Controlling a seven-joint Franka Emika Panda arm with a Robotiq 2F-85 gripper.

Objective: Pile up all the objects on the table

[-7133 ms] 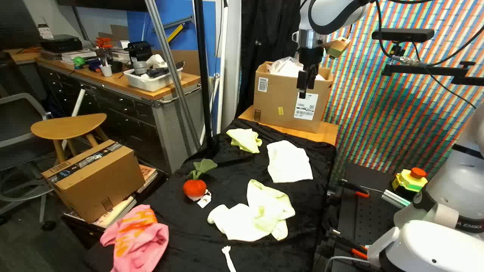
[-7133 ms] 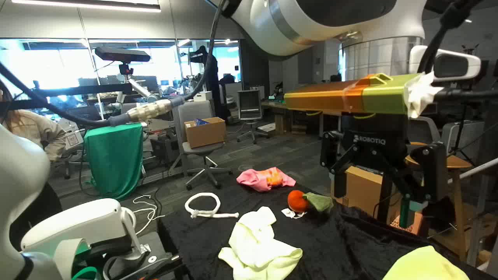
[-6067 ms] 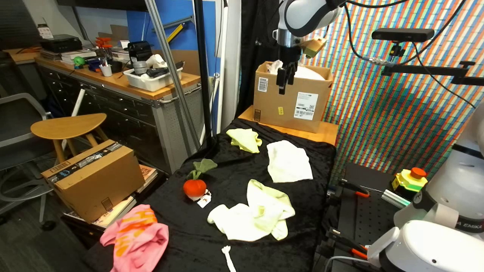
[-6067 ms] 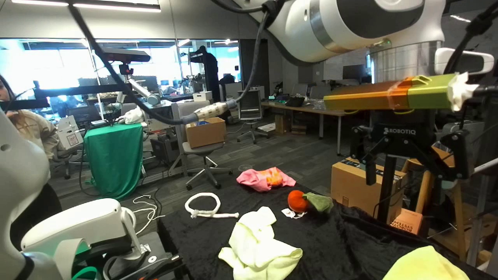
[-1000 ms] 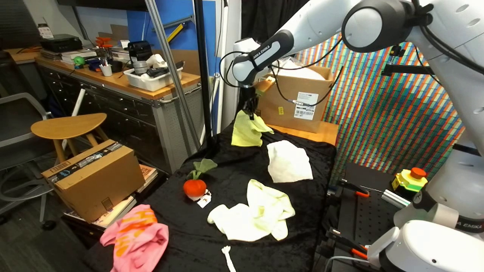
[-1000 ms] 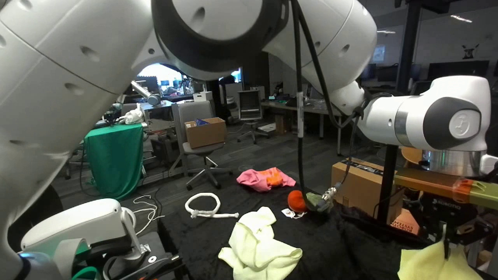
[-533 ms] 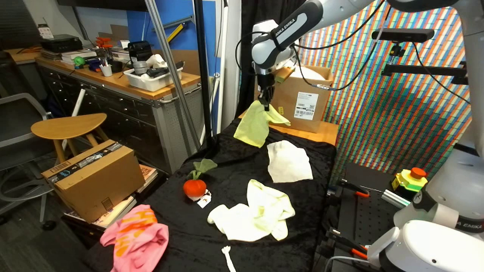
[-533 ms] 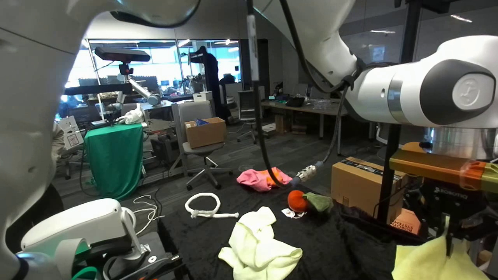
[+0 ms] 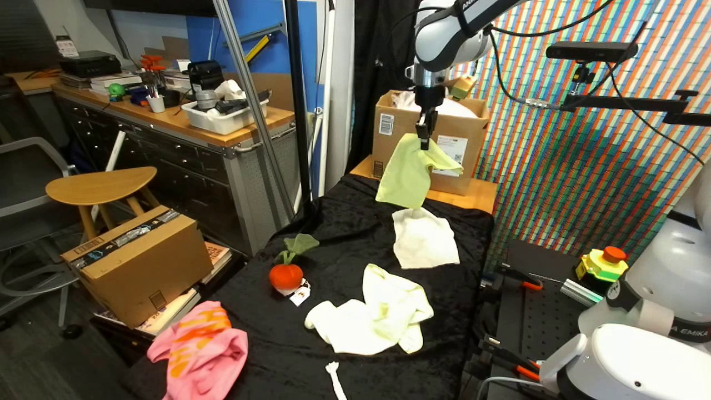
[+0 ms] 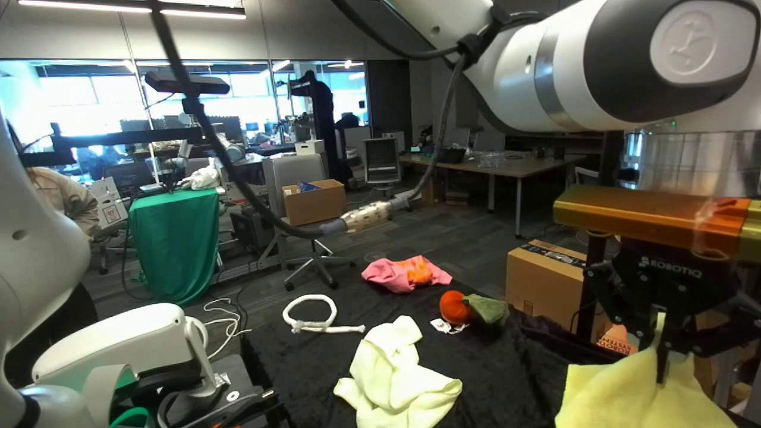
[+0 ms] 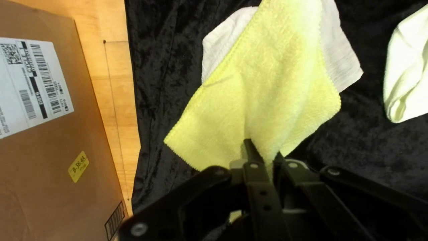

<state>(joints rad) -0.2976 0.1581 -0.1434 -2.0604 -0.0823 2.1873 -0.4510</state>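
Yellow cloth (image 11: pixel 267 90), pinched, hanging from end effector (image 11: pixel 264 150); fingers (image 11: pixel 258 187) seemingly almost together

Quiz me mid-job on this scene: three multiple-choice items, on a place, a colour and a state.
1. Where is the round red toy vegetable with green leaves?
A) In a brown cardboard box
B) On a wooden stool
C) On the black velvety cloth

2. Which colours has the crumpled, two-coloured fabric at lower left in an exterior view?
A) Pink and orange
B) Blue and white
C) Green and black

3. How is the claw?
A) Spread wide, empty
B) Pinching the limp yellow towel
C) Pinching the toy vegetable

1: C, both exterior views show it there.
2: A, orange patches show on pink.
3: B, the wrist view shows the towel gathered in its grip.
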